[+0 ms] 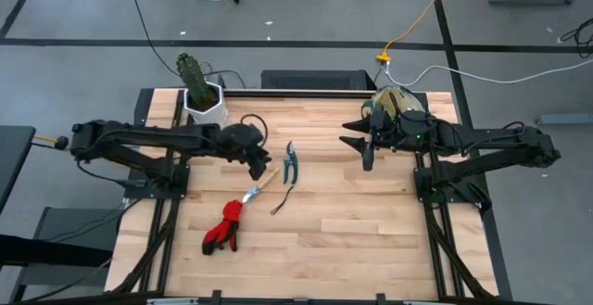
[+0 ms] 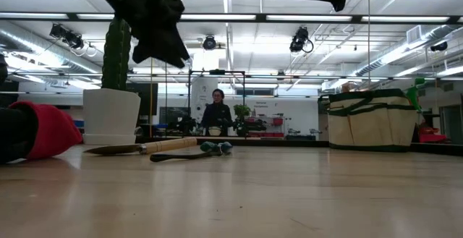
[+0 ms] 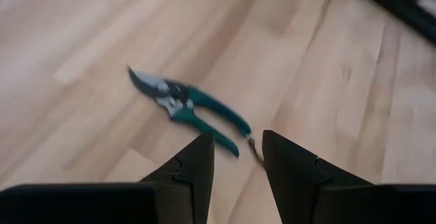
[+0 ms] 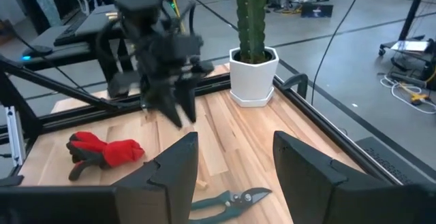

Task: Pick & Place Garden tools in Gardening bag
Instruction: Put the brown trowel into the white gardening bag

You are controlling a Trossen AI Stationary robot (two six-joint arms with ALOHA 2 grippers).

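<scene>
Dark-handled pruning shears lie flat mid-table. Just near-left of them lies the wooden-handled trowel, with a thin dark cord beside it and the red gloves nearer the front edge. My left gripper hangs open above the trowel's handle end and touches nothing. In the left wrist view the shears lie just beyond its fingers. The beige, green-trimmed gardening bag stands at the far right. My right gripper hovers open high beside it, empty.
A white hexagonal pot with a cactus stands at the far left corner. Bare wood stretches across the near right of the table. A person shows in the room beyond the far edge.
</scene>
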